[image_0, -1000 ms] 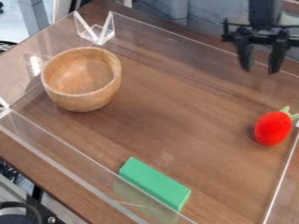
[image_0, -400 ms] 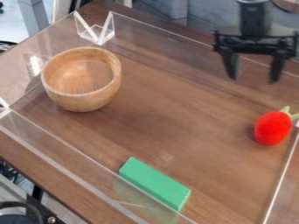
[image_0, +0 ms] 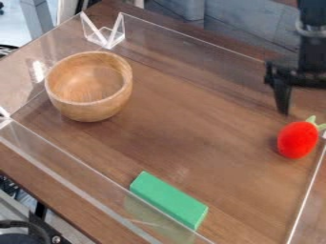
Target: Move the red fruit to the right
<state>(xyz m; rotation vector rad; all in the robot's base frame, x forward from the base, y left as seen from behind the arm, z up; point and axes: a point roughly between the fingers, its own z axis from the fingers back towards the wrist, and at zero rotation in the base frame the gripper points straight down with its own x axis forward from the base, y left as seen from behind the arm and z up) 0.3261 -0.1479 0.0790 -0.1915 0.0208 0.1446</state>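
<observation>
The red fruit (image_0: 298, 139) is a small bright red toy with a green leafy top. It rests on the wooden table at the far right, against the clear wall. My gripper (image_0: 303, 101) hangs just above and slightly behind it, pointing down. It is open, with nothing between its fingers. The left finger (image_0: 281, 95) shows in full, while the right one is cut off by the picture's right edge. I see a gap between the fingertips and the fruit.
A wooden bowl (image_0: 88, 84) stands at the left. A flat green block (image_0: 169, 198) lies near the front edge. Clear plastic walls (image_0: 76, 176) ring the wooden surface, with a folded clear piece (image_0: 105, 31) at the back left.
The gripper's fingers spread wider, then it moved right and down, ending close above the red fruit. The fruit, bowl and block have not moved.
</observation>
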